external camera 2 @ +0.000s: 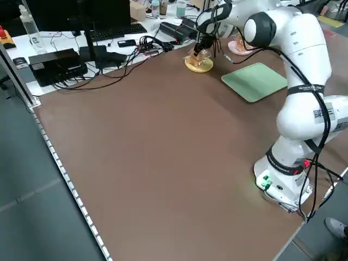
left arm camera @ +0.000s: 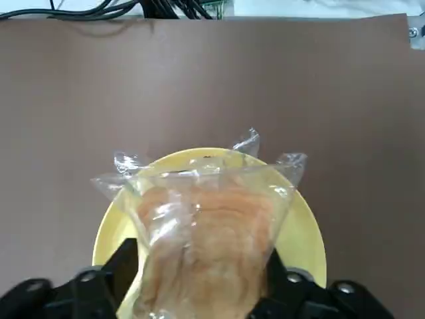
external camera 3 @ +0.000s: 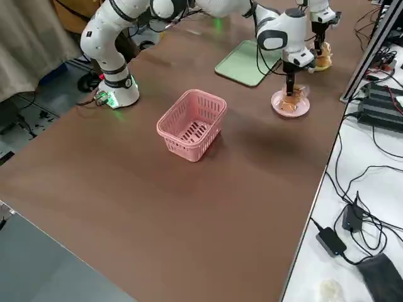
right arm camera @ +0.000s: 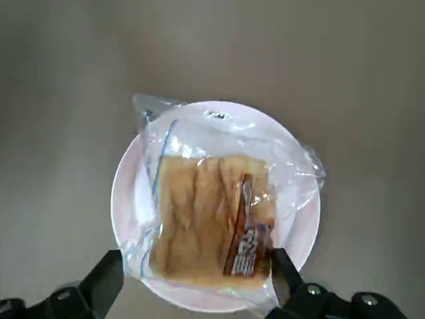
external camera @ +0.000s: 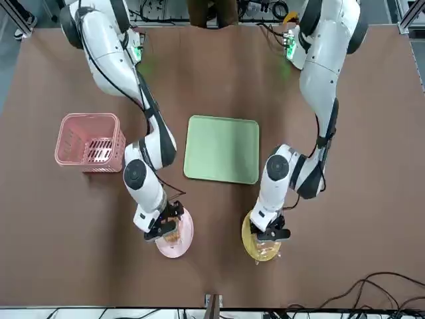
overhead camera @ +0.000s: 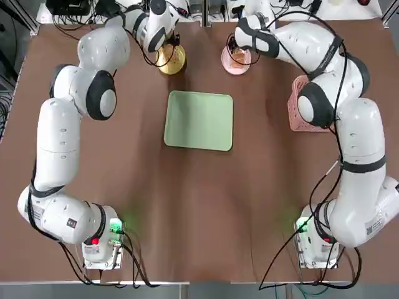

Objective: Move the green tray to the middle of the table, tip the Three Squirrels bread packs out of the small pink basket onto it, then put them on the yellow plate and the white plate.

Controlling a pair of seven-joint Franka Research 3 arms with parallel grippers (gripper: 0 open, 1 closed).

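Bread packs (right arm camera: 212,222) fill both wrist views: one on the white plate (right arm camera: 129,193) between the right gripper's (external camera: 163,229) spread fingers, one on the yellow plate (left arm camera: 302,226) between the left gripper's (external camera: 269,234) released fingers. Pack lettering is unreadable. Behind, the green tray (overhead camera: 199,120) sits mid-table (overhead camera: 199,212); the pink basket (external camera: 89,141) stands aside.

The left gripper (external camera 2: 200,53) hangs over the yellow plate (external camera 2: 198,66) at the far end of the table (external camera 2: 152,141), its tips down by the Three Squirrels bread pack lying there (whether it grips it cannot be told from here). Just beyond the gripper, toward the table's far edge, lies the white plate (external camera 2: 239,48), partly hidden by the arm. Nearer than the gripper and beside it rests the green tray (external camera 2: 254,81), flat and bare.
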